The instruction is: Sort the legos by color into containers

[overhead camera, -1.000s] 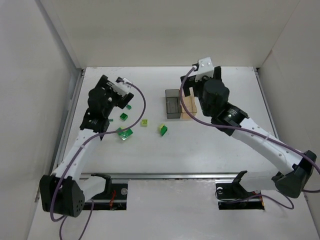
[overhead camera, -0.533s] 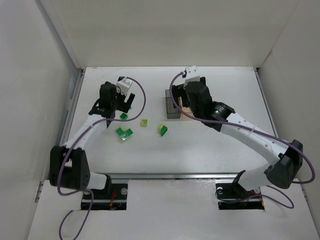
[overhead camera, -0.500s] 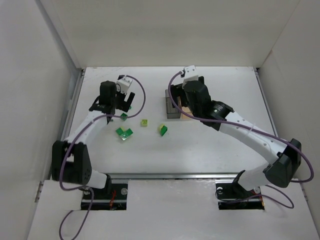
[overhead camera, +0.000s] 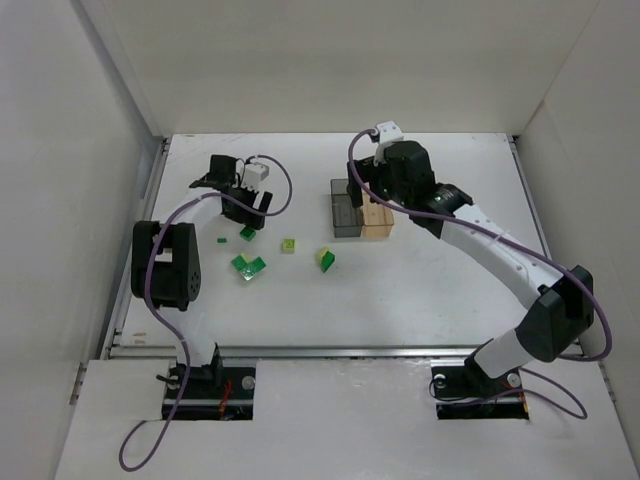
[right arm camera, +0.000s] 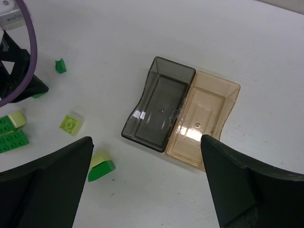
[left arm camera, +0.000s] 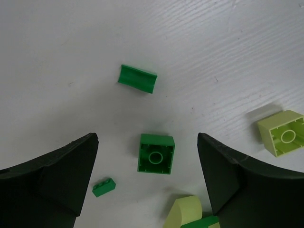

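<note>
White table (overhead camera: 420, 290): your containers (right arm camera: 190, 109), below the spread right gripper (right arm camera: 147, 139), empty; legos (overhead camera: 248, 266) all loose, one dark green brick (left arm camera: 156, 154) between left gripper's (left arm camera: 147, 140) parted jaws.

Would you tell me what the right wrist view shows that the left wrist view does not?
Only the right wrist view shows the grey box and the orange box, adjoining and both empty, plus a yellow-and-green wedge pair. Only the left wrist view shows the tiny green brick and the hollow underside of the square green brick. Both show the pale brick, the brick cluster and the white table.
</note>
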